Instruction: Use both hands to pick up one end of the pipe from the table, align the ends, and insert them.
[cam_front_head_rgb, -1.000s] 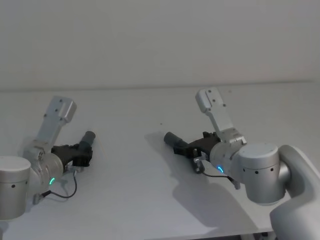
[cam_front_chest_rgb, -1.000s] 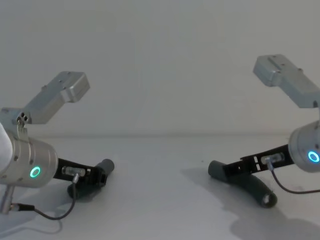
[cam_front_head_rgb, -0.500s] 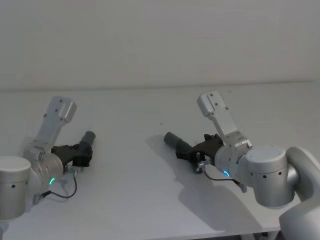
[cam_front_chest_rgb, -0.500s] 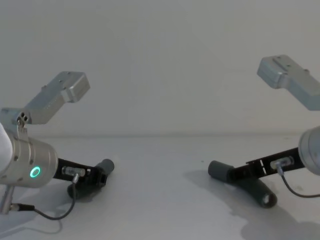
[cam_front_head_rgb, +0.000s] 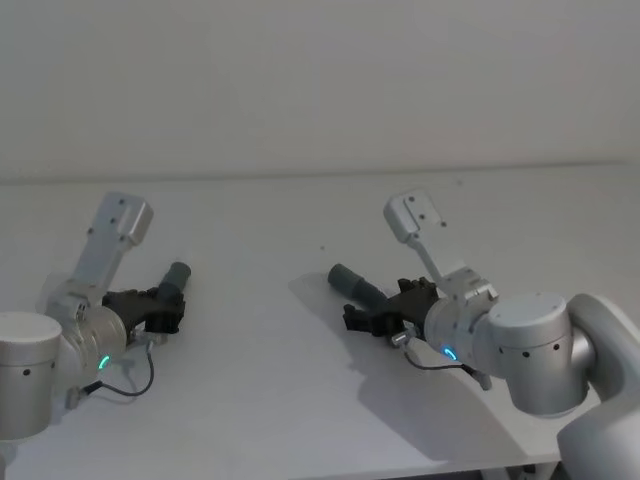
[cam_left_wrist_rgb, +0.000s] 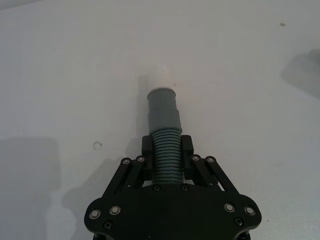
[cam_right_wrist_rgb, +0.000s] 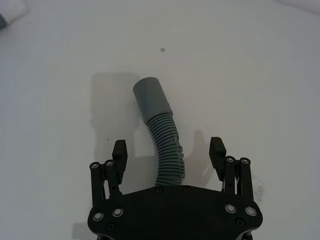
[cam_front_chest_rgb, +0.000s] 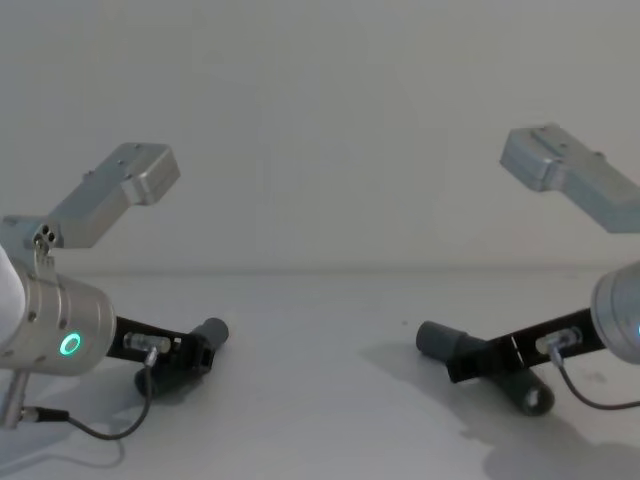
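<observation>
Between the fingers of the left claw (cam_left_wrist_rgb: 168, 146), the ribbed section of the plug-end hose piece (cam_left_wrist_rgb: 165, 140) is clamped. Its lighter cuff (cam_left_wrist_rgb: 163, 107) and grey plug tip (cam_left_wrist_rgb: 161, 78) project straight ahead of the fingertips. The left grasp is judged complete.

At the right claw (cam_right_wrist_rgb: 168, 148), the fingers stand apart, one on each side of the second ribbed hose piece (cam_right_wrist_rgb: 169, 150), and neither touches it. That piece lies on the desk (cam_right_wrist_rgb: 260, 75) and curves ahead of the claw, smooth grey cuff (cam_right_wrist_rgb: 151, 99) foremost.

Steps judged outstanding:
- Close the right claw.
- Raise both pieces.
- Align cuff to plug.
- Insert.

The head view shows the two claws well apart.

Not determinable:
- Whether the left piece is clear of the desk.
- Whether the right cuff has an open bore.

Each piece's rear portion is hidden beneath its claw body in the wrist views.
</observation>
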